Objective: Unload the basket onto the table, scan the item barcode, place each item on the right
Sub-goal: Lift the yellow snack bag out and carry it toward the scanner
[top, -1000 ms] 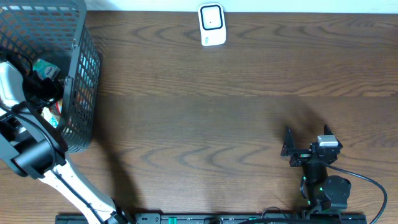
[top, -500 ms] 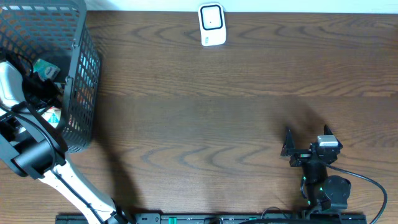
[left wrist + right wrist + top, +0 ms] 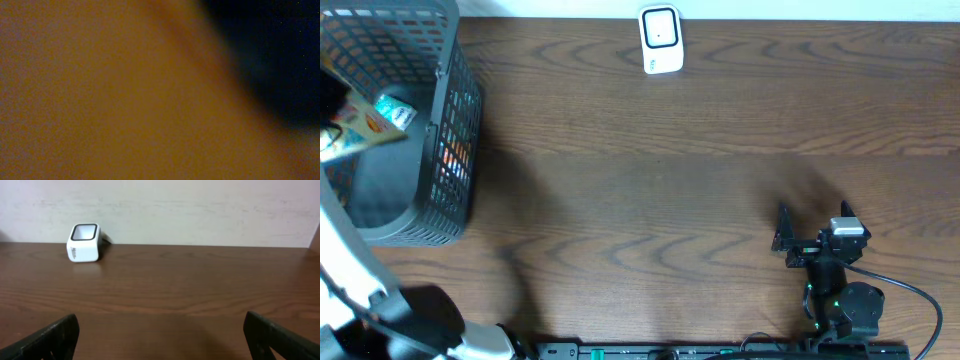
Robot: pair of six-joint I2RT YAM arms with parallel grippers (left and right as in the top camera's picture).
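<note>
1. The orange packet (image 3: 360, 135) sits in the left gripper (image 3: 328, 112), which is closed tight on it at the left edge of the overhead view; the packet juts out to the hand's right, tilted and blurred; its print cannot be read, and whether a barcode faces up cannot be told.
2. In the left wrist view the packet (image 3: 110, 100) fills nearly the whole frame as an orange blur close against the camera; a dark patch (image 3: 270, 50) at the upper right is too blurred to name.
3. Under the hand and its load stands the grey mesh basket (image 3: 455, 110); the packet hangs over its open top; a teal item (image 3: 395, 108) lies inside, just beside the packet's far tip, and whether the two touch cannot be told.
4. The white left arm (image 3: 350, 270) runs from the hand back toward the near edge of the wooden table (image 3: 650, 180).
5. The white scanner (image 3: 660, 40) stands at the table's far edge, well apart from the left hand and off to its right.
6. The right gripper (image 3: 813, 228) rests near the front edge, well apart from the packet; its jaws are spread wide and hold nothing; in its wrist view the dark fingertips (image 3: 50, 337) frame bare wood; the scanner (image 3: 84, 242) stands ahead of this hand and to its left, before a pale wall (image 3: 200, 210).
</note>
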